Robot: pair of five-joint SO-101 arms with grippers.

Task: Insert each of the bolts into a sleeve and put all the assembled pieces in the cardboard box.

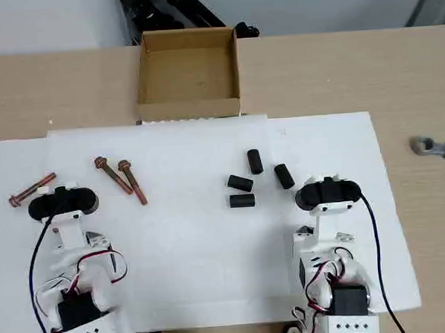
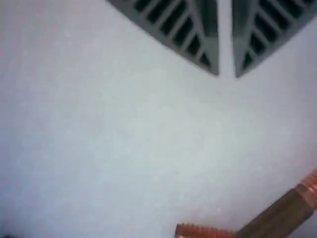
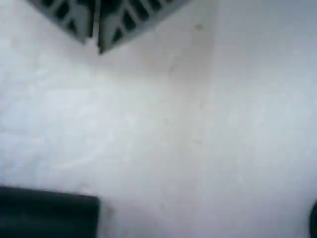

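Both arms sit low over the white sheet (image 1: 213,264), and nothing is picked up yet. The left gripper (image 2: 227,74) has its jaws drawn to a narrow slit with nothing between them and bare sheet beneath. The right gripper (image 3: 95,45) is the same, nearly closed and empty.

At least four copper-coloured bolts (image 1: 132,182) lie flat on the left side. One is out by the left arm (image 1: 60,203), another mostly hidden under it; two lie close together further in, flanged heads toward the box end. Two threaded shanks poke into the left wrist view, though which bolts they belong to cannot quite be told.

Four short sleeves (image 1: 240,183) cluster just ahead of the right arm (image 1: 327,194), and a black sleeve (image 3: 47,215) looms near its gripper. The cardboard box (image 1: 188,75) waits open and empty at the sheet's far edge.

Trouble likely ahead: these pieces are round, so an off-centre pinch could send one rolling. The paired bolts sit close enough that jaws going for one may shove the other. And a bolt held crooked would jam at the sleeve's mouth
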